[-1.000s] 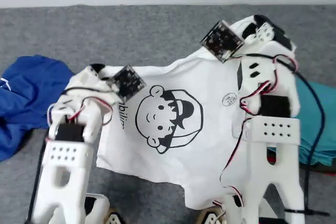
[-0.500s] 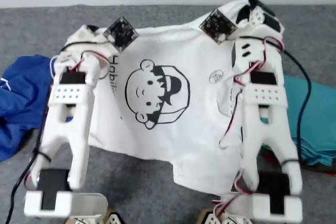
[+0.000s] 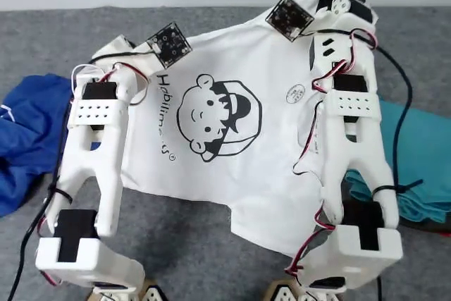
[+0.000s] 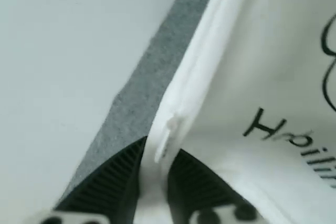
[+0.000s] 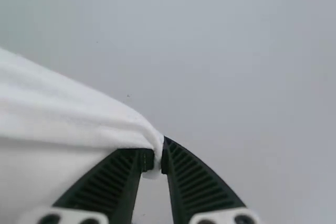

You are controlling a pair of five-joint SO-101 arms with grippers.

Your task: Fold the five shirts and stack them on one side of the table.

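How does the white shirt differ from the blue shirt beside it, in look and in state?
The white shirt is spread wide; the blue shirt lies crumpled. The white shirt bears a cartoon face; the blue shirt looks plain. The left gripper and the right gripper are shut on the white shirt; nothing holds the blue shirt. Both are over the grey table.

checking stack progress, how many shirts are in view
3: white shirt gripped by left claw and right claw, blue shirt crumpled at left, teal shirt at right; others may hide under it.
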